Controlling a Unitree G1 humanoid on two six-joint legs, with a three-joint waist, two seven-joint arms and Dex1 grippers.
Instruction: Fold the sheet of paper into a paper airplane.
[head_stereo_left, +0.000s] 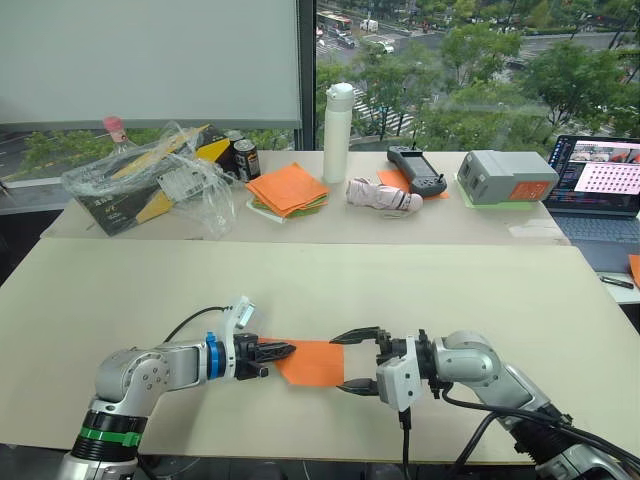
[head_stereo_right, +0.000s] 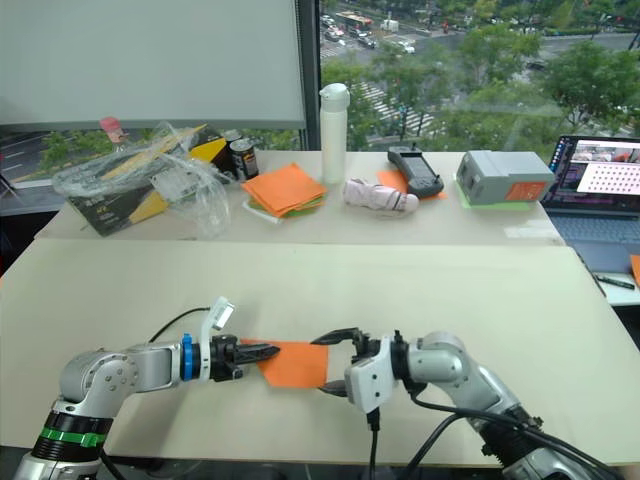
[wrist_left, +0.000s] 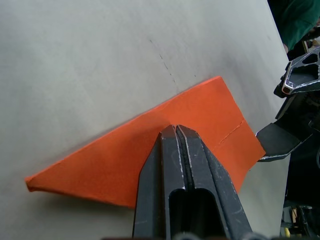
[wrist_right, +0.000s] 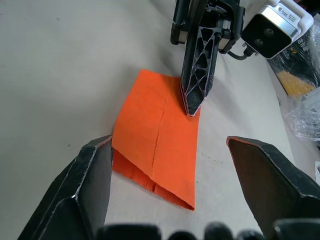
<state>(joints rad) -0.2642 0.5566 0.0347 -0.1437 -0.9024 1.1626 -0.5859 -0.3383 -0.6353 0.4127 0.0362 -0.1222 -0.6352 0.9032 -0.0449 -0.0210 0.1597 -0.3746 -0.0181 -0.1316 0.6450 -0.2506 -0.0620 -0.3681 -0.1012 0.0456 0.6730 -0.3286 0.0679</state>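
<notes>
No legible writing on the paper airplane (head_stereo_left: 312, 362), which lies flat on the near table (head_stereo_left: 300, 290) between both grippers. Left gripper (wrist_left: 176, 131), fingers pressed together, bears down on it. Right gripper (head_stereo_left: 346, 362) is spread wide at its blunt end; the right wrist view reveals layered edges there.

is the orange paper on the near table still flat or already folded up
Folded. The paper airplane lies as a layered wedge tapering to a point, with stacked edges at its wide end. The left gripper presses on it, jaws shut; the right gripper is open.

Pale table (head_stereo_left: 300, 290): folded orange paper airplane (head_stereo_left: 312, 362) flat near front edge.
</notes>
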